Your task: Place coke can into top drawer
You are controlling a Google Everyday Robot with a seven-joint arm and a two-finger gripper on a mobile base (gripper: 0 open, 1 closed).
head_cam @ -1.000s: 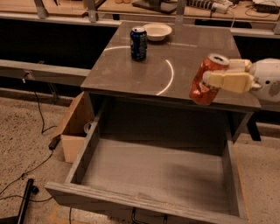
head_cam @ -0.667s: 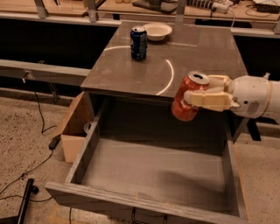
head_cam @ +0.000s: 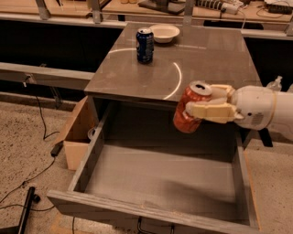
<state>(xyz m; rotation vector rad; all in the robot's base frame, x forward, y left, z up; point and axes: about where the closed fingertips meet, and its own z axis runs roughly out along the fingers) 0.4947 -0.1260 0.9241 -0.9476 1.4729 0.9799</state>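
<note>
Dim light; shadow beneath hand [head_cam: 198,104] over top drawer [head_cam: 132,180]

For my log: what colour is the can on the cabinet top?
Dark blue can, camera view. The gripper holds the coke can over the top drawer.

The place reads as a robotics lab or workshop. Long workbenches [head_cam: 68,9] line the far side, carrying a power strip [head_cam: 217,4]. On the left, loose cables [head_cam: 42,121] trail over the speckled floor [head_cam: 23,151] near a cardboard box [head_cam: 75,137]. At right, the gripper [head_cam: 200,101] clasps the coke can [head_cam: 185,121] over the open top drawer [head_cam: 160,178].
</note>
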